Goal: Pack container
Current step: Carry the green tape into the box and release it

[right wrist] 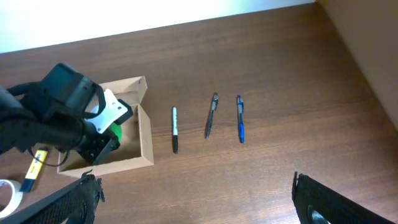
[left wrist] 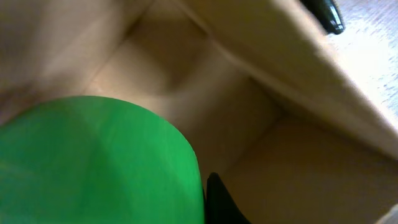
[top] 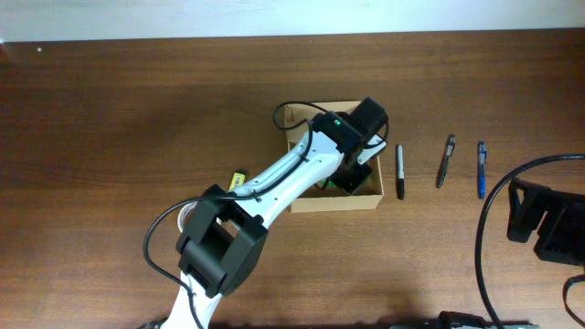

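Container (top: pixel 334 203) around left gripper (top: pixel 350 180) (green thing (left wrist: pixel 93 162) beside it)

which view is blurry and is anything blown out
left wrist view: the green object sits too close and is a soft blur, the container walls hazy too; overhead and right wrist views: sharp, the blue pen crisp, only the pale strip at the top washed out.

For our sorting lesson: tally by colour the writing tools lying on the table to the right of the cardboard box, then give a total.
Black marker: 1
Dark grey pen: 1
Blue pen: 1
Total: 3
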### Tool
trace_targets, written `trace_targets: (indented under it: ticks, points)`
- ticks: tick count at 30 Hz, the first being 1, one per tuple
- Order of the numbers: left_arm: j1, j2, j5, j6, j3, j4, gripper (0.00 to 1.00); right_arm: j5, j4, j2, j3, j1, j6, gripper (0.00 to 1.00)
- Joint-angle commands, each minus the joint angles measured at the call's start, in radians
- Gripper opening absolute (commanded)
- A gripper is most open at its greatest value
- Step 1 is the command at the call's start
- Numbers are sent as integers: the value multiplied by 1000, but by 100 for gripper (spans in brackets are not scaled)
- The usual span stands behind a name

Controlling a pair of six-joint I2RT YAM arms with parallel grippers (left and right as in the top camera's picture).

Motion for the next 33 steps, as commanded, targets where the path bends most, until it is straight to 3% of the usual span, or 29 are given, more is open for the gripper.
trace_targets:
  ticks: [1, 18, 19, 21, 23, 33]
  points:
    - [22, 23, 3, 48, -9, -3, 2, 24, -3, 1, 7, 26, 9, 99]
    - [82, 43, 3, 71, -76, 50, 3, 24, -3, 1, 7, 26, 9, 99]
    - [82, 43, 3, 70, -76, 50, 13, 24, -3, 1, 7, 26, 9, 99]
    - [82, 42, 4, 70, -73, 49, 52, 24, -3, 1, 7, 26, 9, 99]
    - [80, 39, 4, 69, -50, 37, 61, 24, -2, 1, 7, 26, 9, 99]
    - [80, -76, -57, 53, 366, -166, 62, 39, 0, 2, 7, 26, 9, 99]
